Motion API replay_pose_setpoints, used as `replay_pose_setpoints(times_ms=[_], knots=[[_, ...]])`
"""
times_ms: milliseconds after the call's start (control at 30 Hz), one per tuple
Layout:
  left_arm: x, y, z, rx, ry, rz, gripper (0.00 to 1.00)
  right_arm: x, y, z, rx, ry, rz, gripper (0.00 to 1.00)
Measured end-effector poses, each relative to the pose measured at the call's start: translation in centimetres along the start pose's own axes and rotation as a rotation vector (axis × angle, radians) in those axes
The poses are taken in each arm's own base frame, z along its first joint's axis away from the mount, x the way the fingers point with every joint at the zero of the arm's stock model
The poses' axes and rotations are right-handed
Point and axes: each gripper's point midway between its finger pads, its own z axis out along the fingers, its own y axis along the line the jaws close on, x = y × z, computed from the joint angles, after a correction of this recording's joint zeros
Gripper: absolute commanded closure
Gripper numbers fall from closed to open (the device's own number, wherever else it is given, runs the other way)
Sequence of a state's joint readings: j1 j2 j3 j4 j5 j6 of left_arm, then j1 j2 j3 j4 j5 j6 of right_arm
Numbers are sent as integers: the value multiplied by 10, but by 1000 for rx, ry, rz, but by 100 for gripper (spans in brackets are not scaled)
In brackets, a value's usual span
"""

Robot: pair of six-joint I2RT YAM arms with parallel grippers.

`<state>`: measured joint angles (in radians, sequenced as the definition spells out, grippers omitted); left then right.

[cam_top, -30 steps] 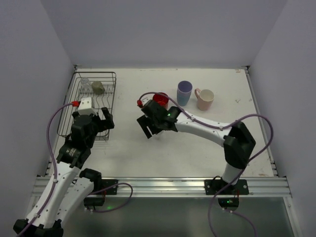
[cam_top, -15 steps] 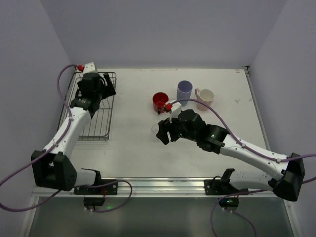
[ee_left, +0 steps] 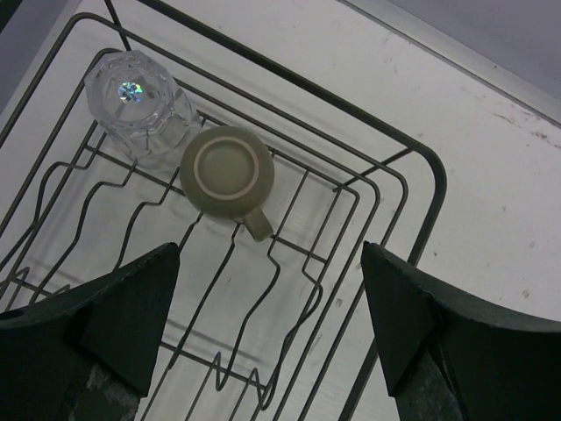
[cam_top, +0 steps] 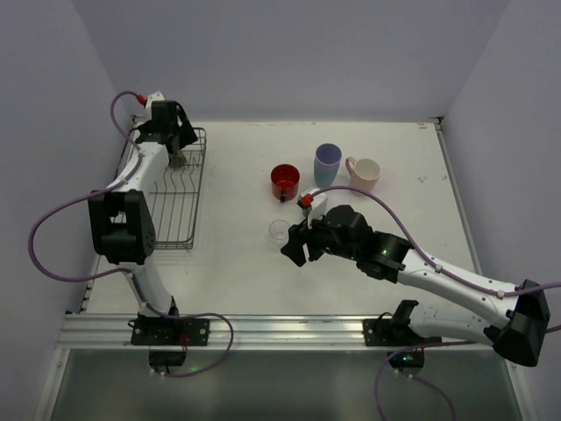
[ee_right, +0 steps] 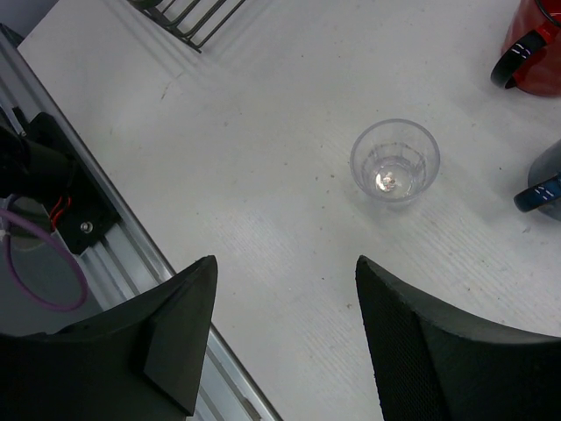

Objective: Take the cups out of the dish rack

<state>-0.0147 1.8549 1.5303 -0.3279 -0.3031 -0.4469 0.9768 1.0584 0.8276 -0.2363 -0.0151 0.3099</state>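
**Dish rack**: dark wire, with raised sides and wavy tines. It is set at the far left of the white table.

**Cups in the rack:** two are kept at its far end, both turned upside down.
- Beige-olive mug, with its handle laid over the wires.
- Clear faceted glass, just beside the mug.

**Left gripper**: held above these two cups. The jaws are spread wide and nothing is gripped.

**Cups on the table:** five are stood upright, well apart from the rack.
- Red mug, lavender tumbler and pale pink mug, ranged in a row.
- Small clear glass, placed nearer than the row.
- Grey-blue mug with a dark blue handle, by the right gripper.

**Right gripper**: held over the table near the small clear glass. The jaws are well parted and nothing is gripped.
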Motion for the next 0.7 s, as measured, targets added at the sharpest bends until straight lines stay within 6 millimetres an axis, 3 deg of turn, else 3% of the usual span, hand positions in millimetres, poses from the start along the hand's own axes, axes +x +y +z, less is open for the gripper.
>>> replay_pose_setpoints(times_ms=[267,567,700], knots=[[19,22,43,-72,47,-8,18,-2,0,-4,-8,-45,4,34],[15,25,55,-85,18,26,20,-14,4,-8,-26,-97,8,34],[24,26,68,-96,29,45,20,-15,4,-8,-28,-103,10,34]])
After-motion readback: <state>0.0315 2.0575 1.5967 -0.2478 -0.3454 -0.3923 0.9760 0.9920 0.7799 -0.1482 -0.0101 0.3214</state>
